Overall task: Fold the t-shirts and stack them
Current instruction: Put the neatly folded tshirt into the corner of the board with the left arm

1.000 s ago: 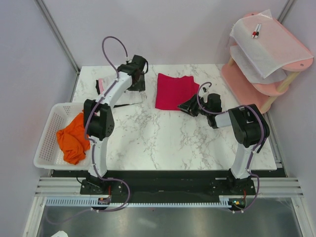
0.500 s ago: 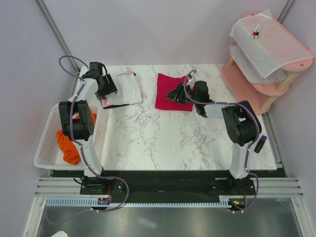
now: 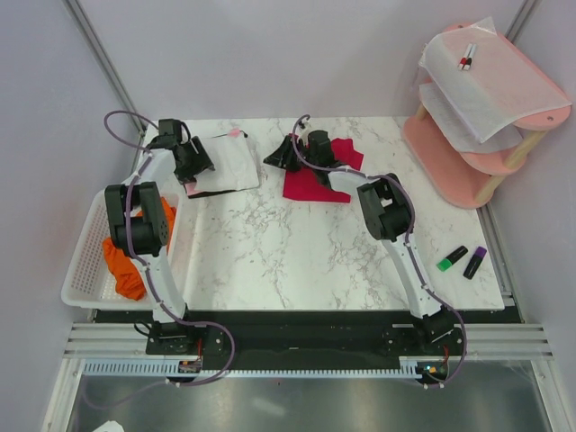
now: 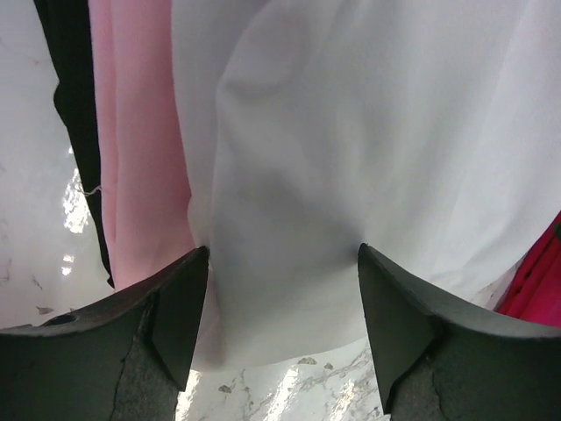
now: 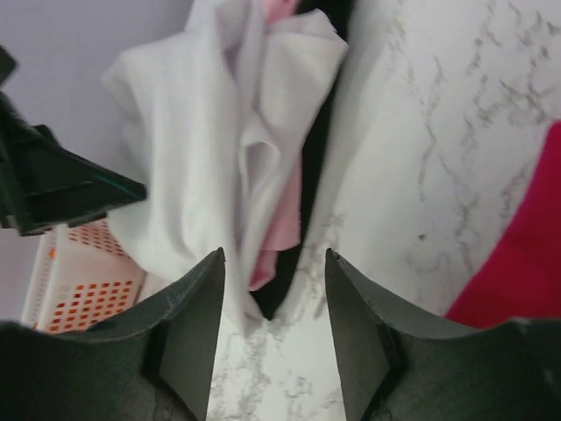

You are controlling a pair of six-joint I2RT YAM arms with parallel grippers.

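The marble table [image 3: 297, 252] fills the middle of the overhead view, and the white mesh basket [image 3: 79, 274] hangs off its left edge with the orange t-shirt [image 3: 126, 261] bunched inside. The crimson-red t-shirt [image 3: 306, 186] lies folded at upper centre. The white t-shirt [image 3: 225, 162] sits at upper left, rumpled on top of a pink cloth [image 4: 140, 132] and a black cloth [image 4: 74, 105] that show along its edge.

Both arms point at that white shirt, so the step in hand looks like folding or squaring it. The left gripper [image 3: 191, 166] is at its left edge with jaws spread. In its wrist view they flank a swell of white fabric without pinching it. The right gripper [image 3: 273, 158] hovers between the red and white shirts, jaws also spread and empty, aimed at the white shirt's crumpled right edge.

To do this well, each gripper should take only the white layer. The left one sits close to the pink and black edges, and a deep bite there would likely lift those too. The two grips want to land on matching corners so the fold comes out flat. The right arm should stay clear of the folded red shirt beneath it.
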